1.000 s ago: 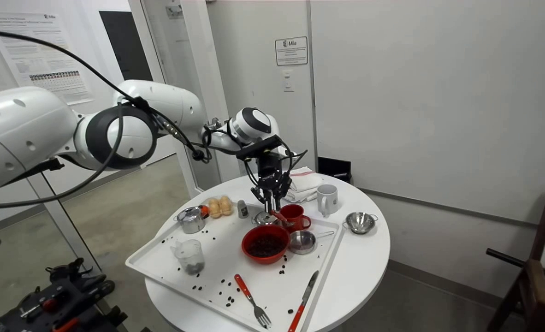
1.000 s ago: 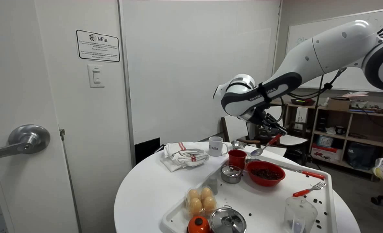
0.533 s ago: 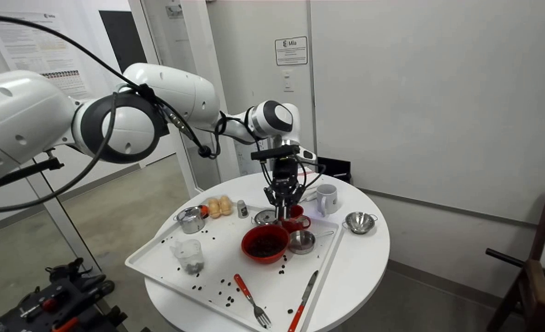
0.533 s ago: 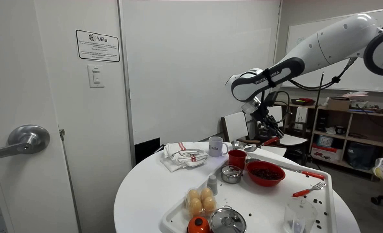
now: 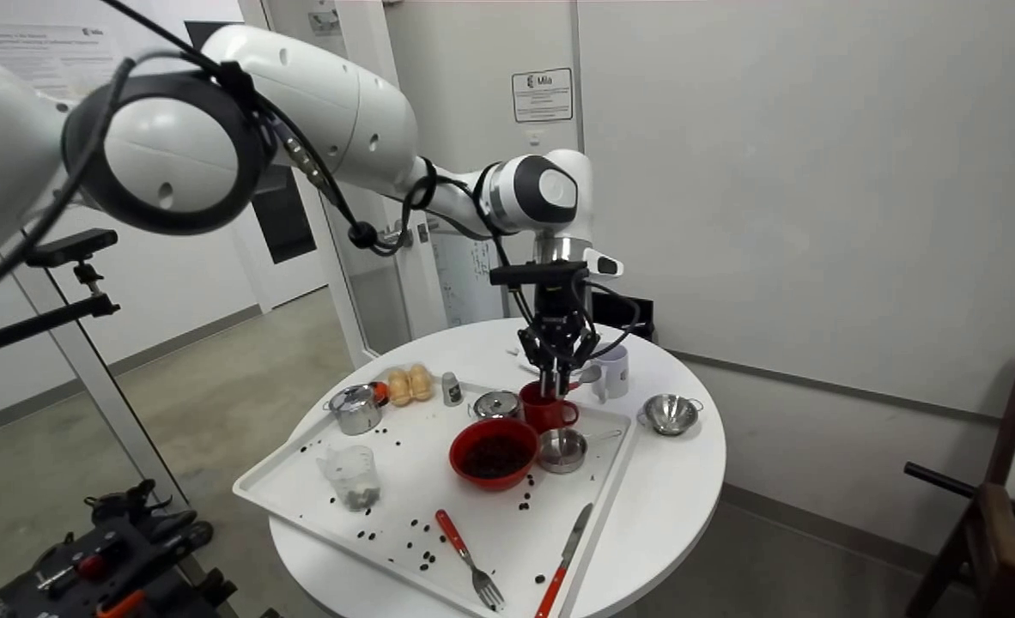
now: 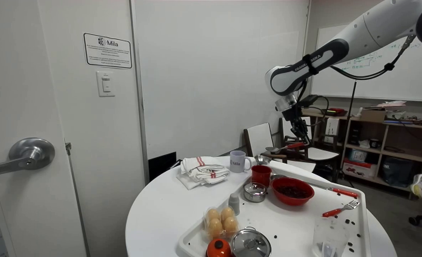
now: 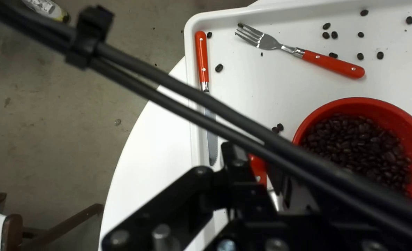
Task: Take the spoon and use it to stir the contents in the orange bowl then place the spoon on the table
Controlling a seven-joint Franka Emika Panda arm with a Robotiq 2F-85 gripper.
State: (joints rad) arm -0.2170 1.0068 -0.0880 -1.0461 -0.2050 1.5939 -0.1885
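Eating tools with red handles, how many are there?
3: the spoon, held in the fingers; the fork, lying on the tray; and the knife, also on the tray, close to one side. Any others may be hidden.

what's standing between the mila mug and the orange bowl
The red cup stands between the Mila mug and the orange bowl; both exterior views show it.

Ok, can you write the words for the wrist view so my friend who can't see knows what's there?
The gripper, partly behind black cables, holds a red-handled spoon, mostly hidden; at right sits a red bowl of dark beans. A fork, a knife and loose beans lie on a white tray on the table.
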